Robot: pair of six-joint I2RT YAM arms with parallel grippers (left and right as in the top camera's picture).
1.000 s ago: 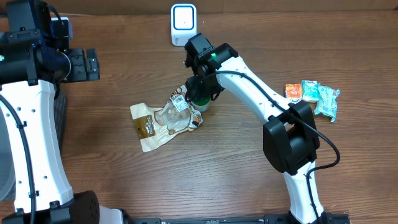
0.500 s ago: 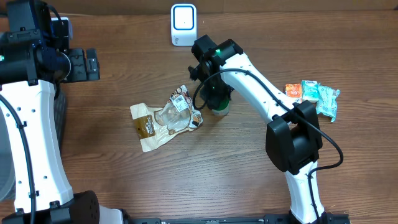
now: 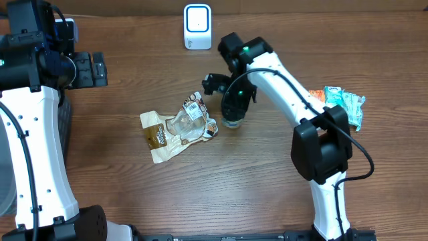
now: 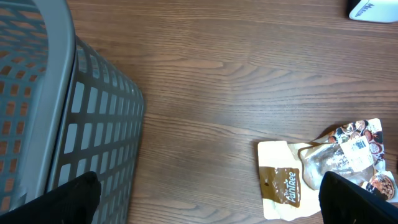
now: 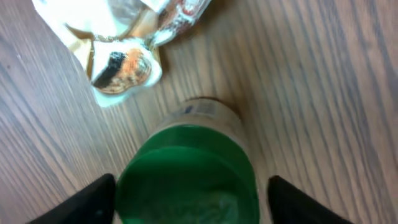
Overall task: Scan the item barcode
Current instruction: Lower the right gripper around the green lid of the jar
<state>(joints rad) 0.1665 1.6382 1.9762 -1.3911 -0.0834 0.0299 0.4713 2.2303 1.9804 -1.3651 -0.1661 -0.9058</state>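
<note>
At the far left edge a grey basket stands on the table. Beside it, upper left, the left gripper hangs idle with its fingers spread wide and nothing between them.

Left of centre a snack pouch lies flat with a barcode sticker facing up. The white scanner sits at top centre.

Just right of the pouch the jar stands upright on the wood, close to the pouch's corner. Its label code is not visible. The right gripper hangs directly over it, fingers apart on either side of the green lid. A gap shows on the right side, so it is not clamped.

If the jar is the item to scan, the grip matters most. Centre the jaws on the lid and close squarely across its width. Lift straight up so the base does not drag the pouch. Then carry the jar toward the top centre and turn the label to face the scanner's window.

At the far right, small packets lie close together.
</note>
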